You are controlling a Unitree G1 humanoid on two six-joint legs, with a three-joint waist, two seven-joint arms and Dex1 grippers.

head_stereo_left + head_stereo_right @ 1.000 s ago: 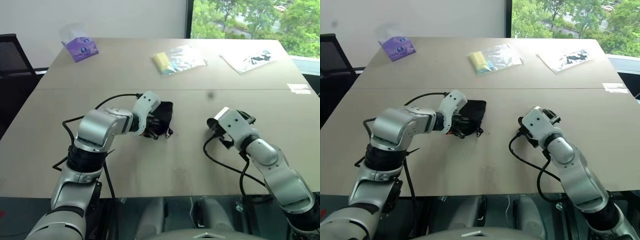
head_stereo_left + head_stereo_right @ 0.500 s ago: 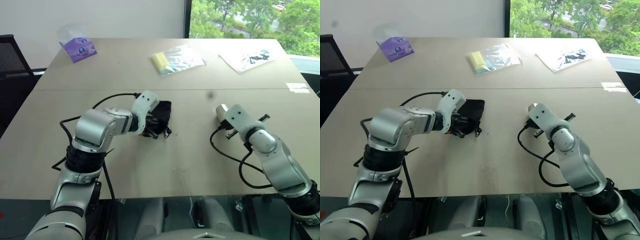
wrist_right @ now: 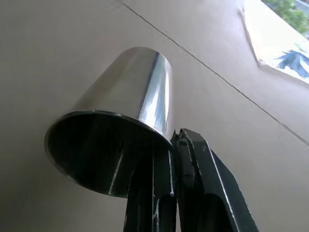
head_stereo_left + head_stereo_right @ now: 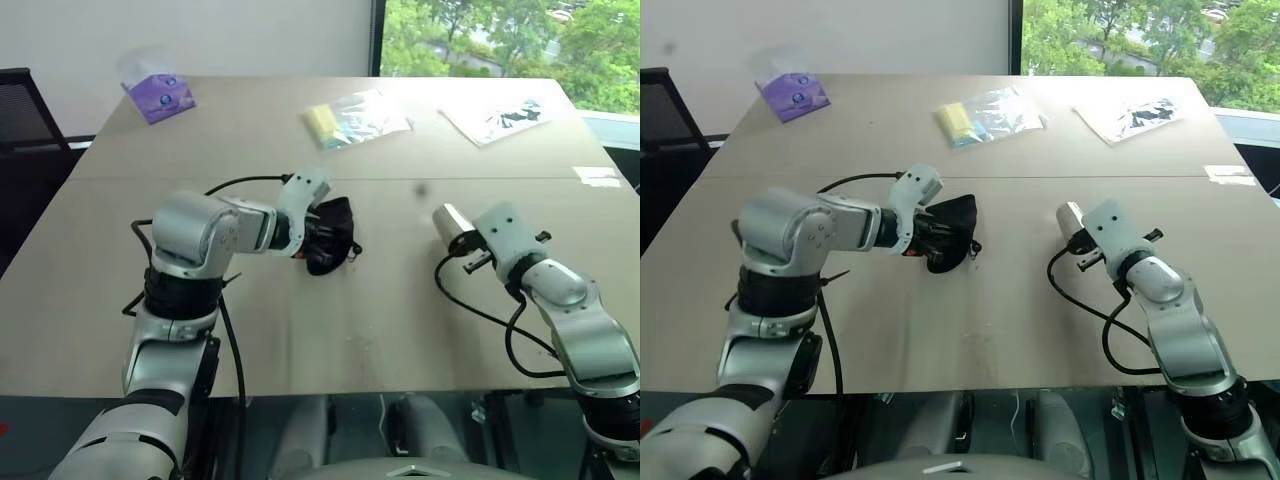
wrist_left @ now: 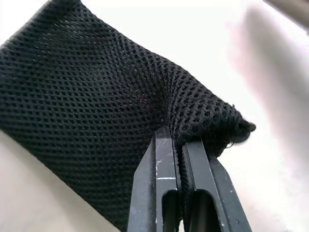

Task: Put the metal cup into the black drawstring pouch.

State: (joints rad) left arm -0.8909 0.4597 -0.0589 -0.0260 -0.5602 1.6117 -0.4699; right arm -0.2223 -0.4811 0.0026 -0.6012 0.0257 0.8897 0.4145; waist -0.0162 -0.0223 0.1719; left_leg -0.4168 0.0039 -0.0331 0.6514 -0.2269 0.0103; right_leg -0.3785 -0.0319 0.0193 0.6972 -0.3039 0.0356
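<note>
Now the cup (image 3: 120,116) is in my right gripper (image 3: 171,145): the two fingers are pinched tight on its rim, one inside the wall and one outside, and the cup sticks out sideways from them with its base pointing toward the far side of the table and its mouth back toward my wrist. It hangs clear of the table (image 4: 400,300), well apart from the pouch (image 4: 330,235) and off to that pouch's right. My left gripper (image 5: 176,145) is clamped shut on a fold of the pouch's black mesh near one edge, and the bag looks lifted and bunched off the table rather than lying flat. Beyond the pouch, at the far side of the table, lie a purple packet (image 4: 160,95), a clear bag with something yellow (image 4: 355,118) and another flat bag (image 4: 500,115), none of them in the way. As I judge it, the picking up is done on both sides and the step in hand is bringing cup and pouch together. The next move calls for the pouch's mouth to face the cup and stand open; I cannot tell from here whether it gapes at all, since my left fingers hold a single pinch of fabric. The cup would go in base first, so I would carry it across toward the pouch and line its base up with the opening, then release only once the mesh has taken it.
</note>
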